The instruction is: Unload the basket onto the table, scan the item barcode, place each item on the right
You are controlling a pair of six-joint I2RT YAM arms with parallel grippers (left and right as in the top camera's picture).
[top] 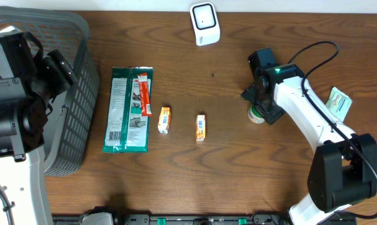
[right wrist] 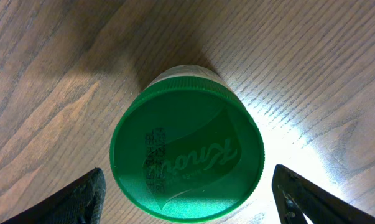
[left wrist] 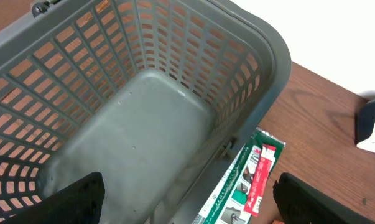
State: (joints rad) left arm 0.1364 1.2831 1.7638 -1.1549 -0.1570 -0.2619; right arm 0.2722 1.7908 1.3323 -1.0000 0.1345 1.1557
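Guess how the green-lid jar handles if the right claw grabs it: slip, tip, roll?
Jar looks rigid: hard lid with a ribbed rim, so probably little slip there. It stands upright and is round, so a side push may tip it, and then it would likely roll.

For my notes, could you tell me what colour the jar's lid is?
The lid is green; right wrist view.

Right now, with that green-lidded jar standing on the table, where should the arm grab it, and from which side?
By the green lid, from straight above. The jar stands upright, lid facing up, and the open jaws of the right arm flank the lid's round rim, so closing across its width looks the likeliest hold.
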